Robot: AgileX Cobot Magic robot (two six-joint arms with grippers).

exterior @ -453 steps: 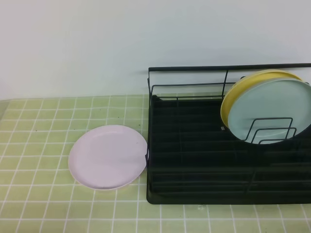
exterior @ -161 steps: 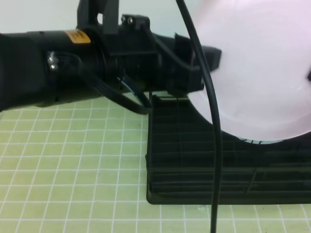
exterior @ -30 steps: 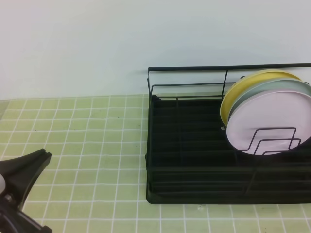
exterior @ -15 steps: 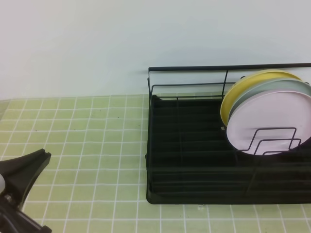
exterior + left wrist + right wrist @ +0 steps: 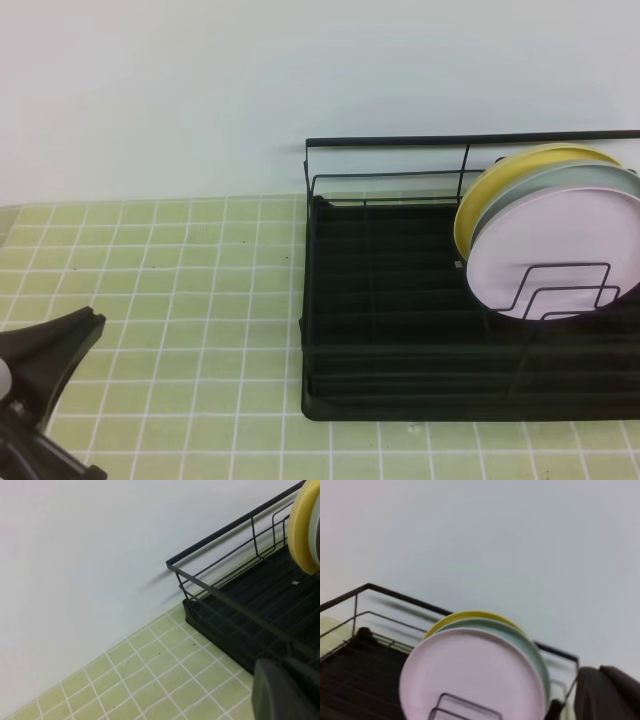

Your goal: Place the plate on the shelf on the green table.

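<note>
The pale pink plate (image 5: 555, 250) stands on edge in the black wire shelf (image 5: 400, 330), leaning at its right end behind low wire dividers; nothing holds it. It fills the lower middle of the right wrist view (image 5: 470, 675). The shelf rests on the green table (image 5: 180, 280). My left gripper (image 5: 287, 690) is a dark shape low in its own view, fingers together, holding nothing, well left of the shelf; its black tip (image 5: 45, 350) shows at the bottom left of the exterior high view. My right gripper (image 5: 605, 695) is a dark blur beside the plates, shut and holding nothing.
A pale blue-green plate (image 5: 560, 180) and a yellow plate (image 5: 480, 190) stand directly behind the pink one. The shelf's top rail (image 5: 240, 525) runs along the white wall. Green tiles (image 5: 150, 665) stretch left of the shelf.
Nothing has moved over the last second. Earlier the plate lay flat on the tiles left of the shelf, then was carried up by an arm; now it stands in the shelf.
</note>
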